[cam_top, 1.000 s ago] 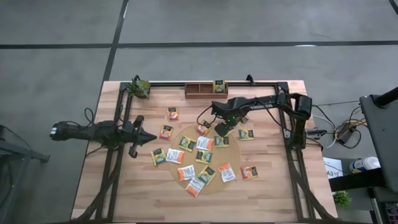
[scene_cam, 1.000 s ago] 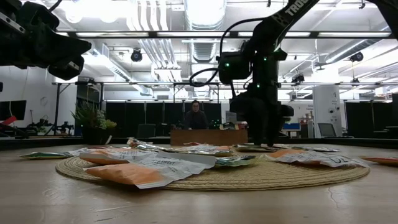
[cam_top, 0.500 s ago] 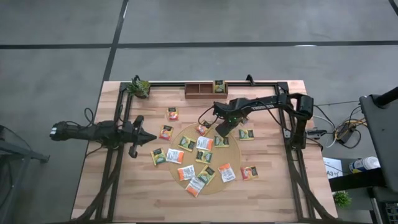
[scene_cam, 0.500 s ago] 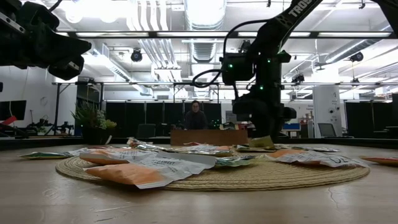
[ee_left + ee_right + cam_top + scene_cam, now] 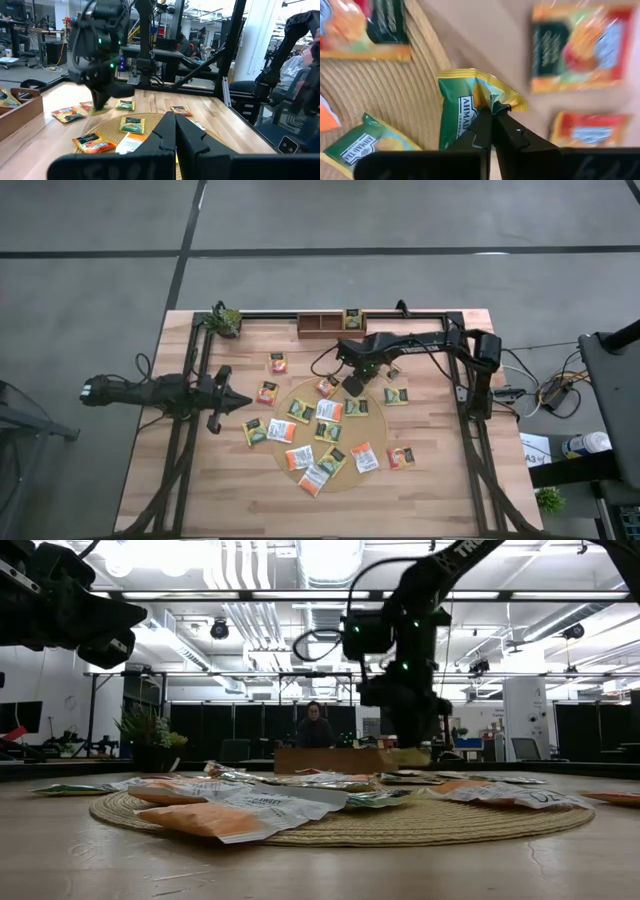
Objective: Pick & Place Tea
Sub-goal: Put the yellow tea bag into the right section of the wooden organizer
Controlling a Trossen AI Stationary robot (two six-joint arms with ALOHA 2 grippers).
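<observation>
The right gripper (image 5: 492, 112) pinches a green tea sachet (image 5: 470, 107) just above the round mat's (image 5: 300, 395) one o'clock edge. The left gripper (image 5: 243, 401), pressed together, waits at the mat's nine o'clock side.

desk (image 5: 440, 480): carries mat, tray, plant, loose sachets
round mat (image 5: 345, 477): desk centre, between the two arms
sachets on mat (image 5: 328, 410): about ten, some overlapping
sachets off mat (image 5: 277, 363): three left of mat, three right of it
compartment tray (image 5: 322, 324): far edge of desk, behind mat
sachet in tray (image 5: 353, 318): right-hand compartment
potted plant (image 5: 223, 320): far left corner
right gripper (image 5: 354, 383): above mat's far edge, pinching a sachet (image 5: 470, 107) clear of the mat
left gripper (image 5: 243, 401): left of mat, above desk
</observation>
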